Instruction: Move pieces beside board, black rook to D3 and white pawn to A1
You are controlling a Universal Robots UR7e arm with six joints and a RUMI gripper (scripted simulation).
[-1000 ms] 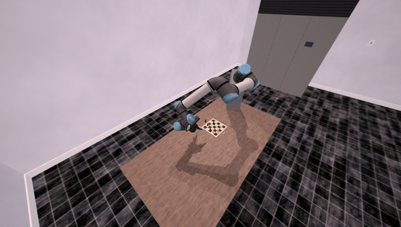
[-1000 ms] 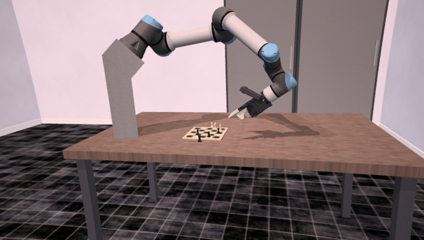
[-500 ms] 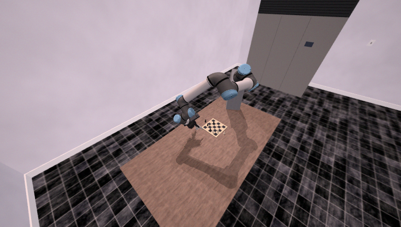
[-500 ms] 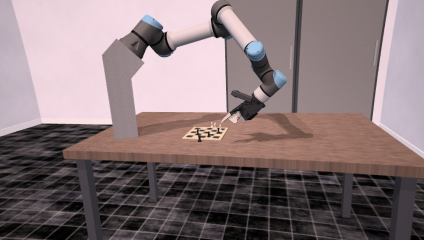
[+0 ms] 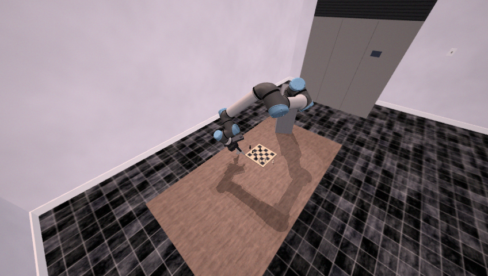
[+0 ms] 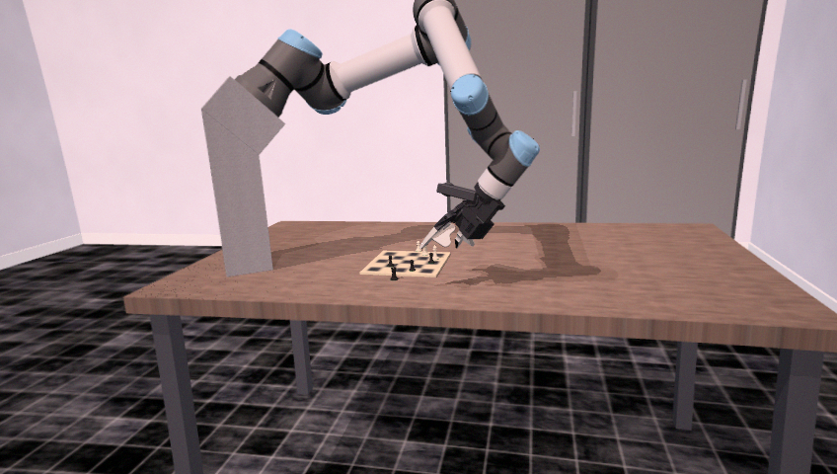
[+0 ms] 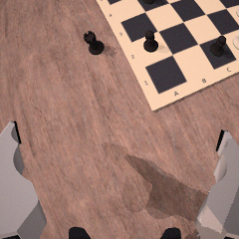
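wooden tabletop [image 5: 212, 204] [image 6: 646, 264] [image 7: 75, 149] around chessboard edges [image 5: 263, 166] [image 6: 399, 275] [image 7: 155, 108]

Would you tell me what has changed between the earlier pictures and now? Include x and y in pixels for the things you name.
The open claw [image 5: 240, 153] [image 6: 446, 246] [image 7: 119, 127] has moved lower and closer to the chessboard [image 5: 254, 160] [image 6: 365, 273] [image 7: 196, 90]. It has nothing in its grip. The board and the black rook [image 5: 250, 147] [image 6: 394, 274] [image 7: 95, 47] beside it have stayed put.
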